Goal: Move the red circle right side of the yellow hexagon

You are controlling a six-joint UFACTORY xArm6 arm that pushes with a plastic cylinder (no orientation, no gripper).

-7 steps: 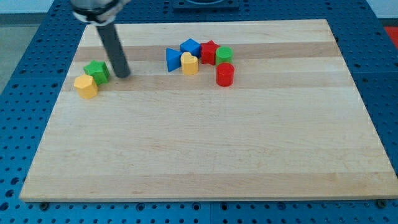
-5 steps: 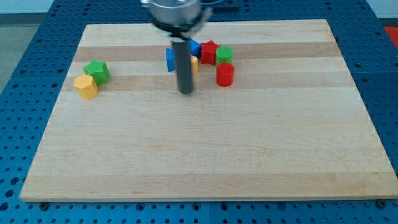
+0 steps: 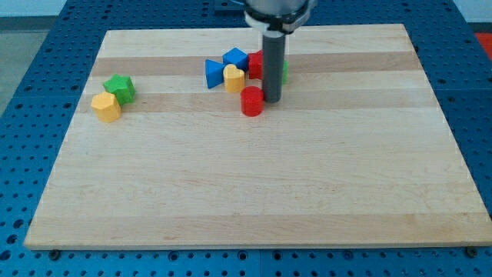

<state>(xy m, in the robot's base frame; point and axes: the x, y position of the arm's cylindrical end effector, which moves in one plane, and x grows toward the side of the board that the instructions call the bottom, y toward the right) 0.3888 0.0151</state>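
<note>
The red circle [image 3: 251,101] stands upright just below the block cluster near the view's top centre. My tip [image 3: 273,101] rests on the board, touching the red circle's right side. The yellow hexagon [image 3: 107,107] lies far off at the view's left, with a green star [image 3: 119,88] touching its upper right. The rod hides part of the cluster behind it.
The cluster above the red circle holds a blue triangle [image 3: 214,73], a blue block [image 3: 235,58], a yellow block [image 3: 234,78], a red block [image 3: 255,64] and a green block [image 3: 284,71] mostly hidden by the rod. The wooden board [image 3: 254,192] lies on a blue perforated table.
My tip swept from beside the green star rightward past the cluster to the red circle's right side. The red circle has slid left and slightly down the view.
</note>
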